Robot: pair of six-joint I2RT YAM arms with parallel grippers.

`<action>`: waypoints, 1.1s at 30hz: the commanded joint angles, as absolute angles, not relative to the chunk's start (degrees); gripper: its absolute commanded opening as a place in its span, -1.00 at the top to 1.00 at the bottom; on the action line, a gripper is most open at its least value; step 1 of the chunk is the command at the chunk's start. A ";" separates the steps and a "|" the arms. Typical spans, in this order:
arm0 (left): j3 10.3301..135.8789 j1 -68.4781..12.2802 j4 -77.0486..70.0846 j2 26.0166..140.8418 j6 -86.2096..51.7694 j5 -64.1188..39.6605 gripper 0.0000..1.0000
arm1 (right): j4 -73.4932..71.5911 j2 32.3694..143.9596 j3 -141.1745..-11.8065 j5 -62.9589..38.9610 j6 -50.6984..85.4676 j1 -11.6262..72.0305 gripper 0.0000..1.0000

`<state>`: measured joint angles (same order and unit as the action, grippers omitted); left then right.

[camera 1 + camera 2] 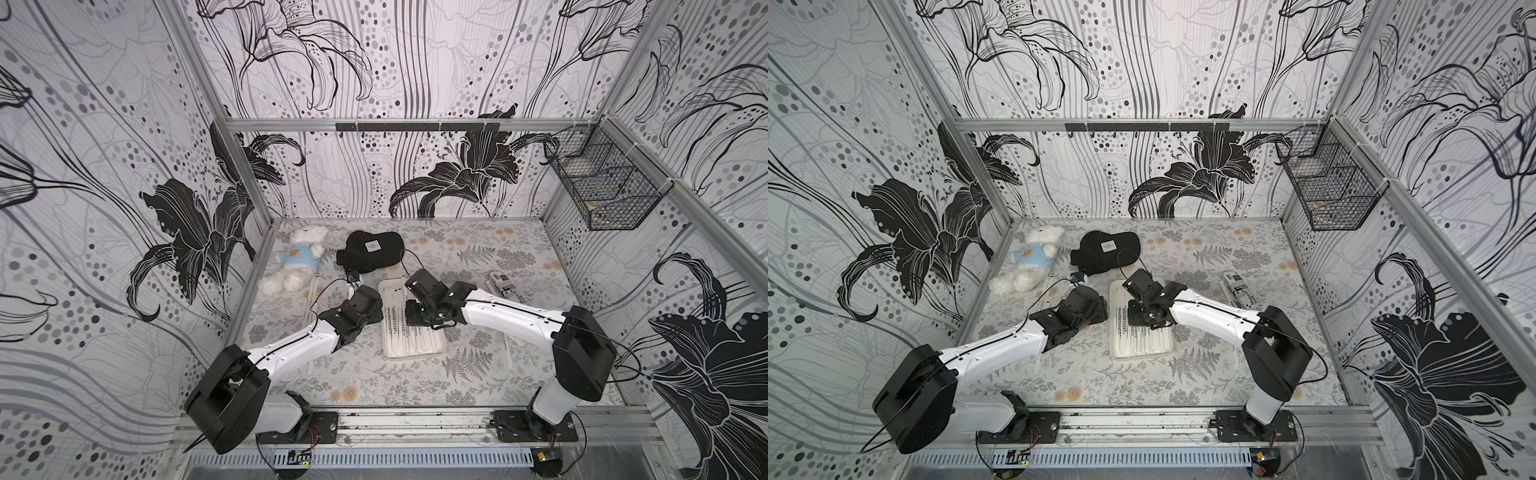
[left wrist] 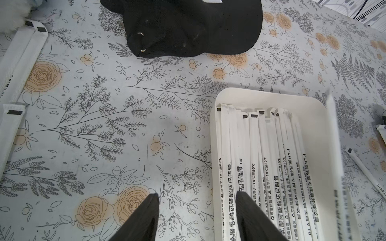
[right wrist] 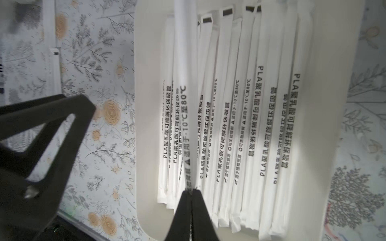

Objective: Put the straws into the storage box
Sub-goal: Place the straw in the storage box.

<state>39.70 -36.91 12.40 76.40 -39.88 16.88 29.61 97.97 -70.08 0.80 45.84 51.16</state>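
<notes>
Storage box (image 1: 413, 356) mid-table, between the two arms. Straws (image 3: 250, 125) packed side by side inside, dark end marks mostly at one end. Right gripper (image 3: 191, 191) over the box, jaws pressed together on a single straw (image 3: 184, 62) that runs lengthwise above the rest. Left gripper (image 2: 197, 194) at the box's edge on its own side, jaws spread, holding nothing. Loose straws (image 2: 23, 62) lie on the table (image 2: 104, 125) near the teddy (image 1: 295, 262).
</notes>
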 commanded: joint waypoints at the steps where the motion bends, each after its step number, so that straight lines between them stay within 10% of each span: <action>1: 38.62 -36.74 10.22 75.31 -40.58 16.59 -0.27 | 31.35 102.65 -72.27 4.68 49.95 52.17 0.86; 22: 37.90 -36.74 9.57 75.32 -40.08 16.61 -0.27 | 31.81 108.84 -75.01 2.95 46.53 52.82 0.55; 33: 38.76 -36.39 10.49 73.94 -38.76 16.85 -0.28 | 35.50 94.52 -67.96 1.13 37.89 43.34 0.55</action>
<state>38.22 -36.69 11.46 75.53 -39.92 16.88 31.44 101.01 -71.26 0.80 43.83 47.83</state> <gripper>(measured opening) 0.637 0.229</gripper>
